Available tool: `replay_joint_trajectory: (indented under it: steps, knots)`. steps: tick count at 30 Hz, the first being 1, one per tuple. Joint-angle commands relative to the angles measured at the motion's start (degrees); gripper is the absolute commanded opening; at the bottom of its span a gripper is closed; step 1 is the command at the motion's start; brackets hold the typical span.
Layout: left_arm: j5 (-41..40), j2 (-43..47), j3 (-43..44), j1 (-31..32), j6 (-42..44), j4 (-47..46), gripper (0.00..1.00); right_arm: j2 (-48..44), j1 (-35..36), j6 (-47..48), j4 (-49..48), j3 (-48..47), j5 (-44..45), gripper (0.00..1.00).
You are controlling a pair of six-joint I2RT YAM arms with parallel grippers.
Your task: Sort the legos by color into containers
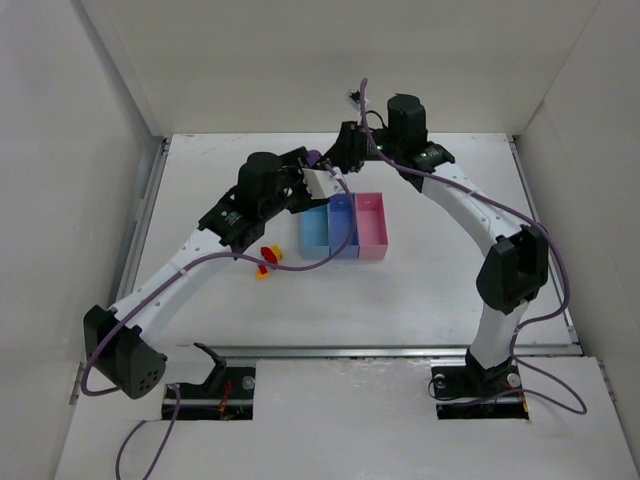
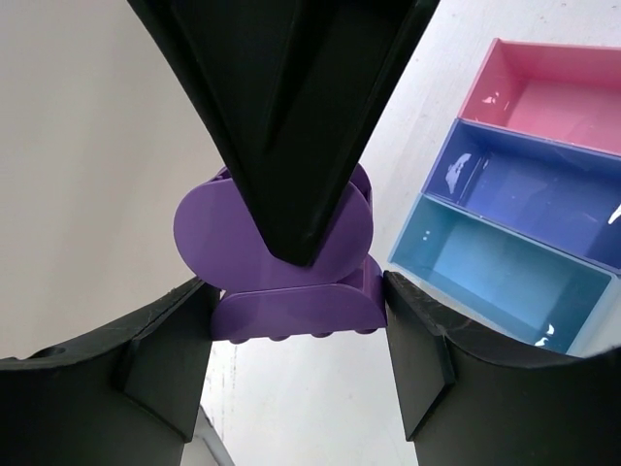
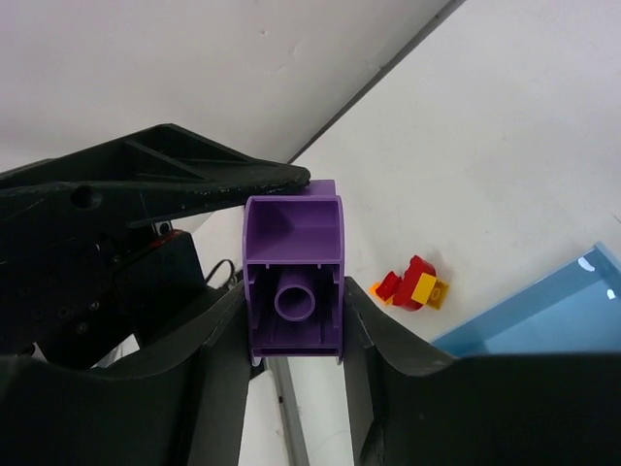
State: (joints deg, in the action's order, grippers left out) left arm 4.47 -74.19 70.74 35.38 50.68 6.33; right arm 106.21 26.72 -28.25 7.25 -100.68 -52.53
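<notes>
A purple lego [image 1: 314,158] hangs in the air behind the containers, held between both grippers. My left gripper [image 1: 319,177] is shut on its lower part [image 2: 291,313]. My right gripper [image 1: 340,152] is shut on its sides [image 3: 291,254], hollow underside facing the camera. The light blue bin [image 1: 315,232], periwinkle bin [image 1: 343,225] and pink bin [image 1: 372,225] stand joined in a row and look empty in the left wrist view [image 2: 505,277]. Red legos [image 1: 267,255] and a yellow-orange one [image 3: 430,289] lie in a small cluster left of the bins.
White walls enclose the table on the left, back and right. A metal rail [image 1: 140,230] runs along the left edge and another [image 1: 380,350] along the front. Purple cables [image 1: 300,262] trail along both arms.
</notes>
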Motion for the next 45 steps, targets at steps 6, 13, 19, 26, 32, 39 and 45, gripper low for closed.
replay_joint_trajectory:
  steps: [6,13,19,26,32,39,45]
  knots:
    - [-2.09,-3.32,0.72,-4.08,-5.76,3.08,0.00,-4.44,-3.95,-1.89,-1.97,3.73,6.65,0.00]
    - [-1.57,-3.33,-2.87,-6.37,-6.99,3.60,0.00,-4.44,-6.67,-3.83,-1.97,7.43,8.67,0.00]
    - [-0.95,-2.10,-5.00,-7.42,-6.99,4.22,0.00,-3.29,-8.35,-4.97,-1.97,7.43,9.20,0.00]
    - [-0.95,-1.48,-5.70,-10.94,-10.67,4.22,0.00,-4.43,-10.28,-4.97,-1.97,10.15,11.12,0.00]
    - [-2.54,-2.01,-6.23,-14.19,-19.64,4.22,0.00,-5.06,-6.78,4.59,19.53,9.37,44.57,0.00]
    - [-3.06,-2.10,-7.45,-14.72,-23.25,3.69,0.00,-2.77,-3.08,4.97,25.80,12.71,54.82,0.00]
    - [-3.06,-2.10,-7.46,-14.72,-23.25,3.16,0.00,-1.27,-2.55,4.34,27.21,12.71,54.82,0.42]
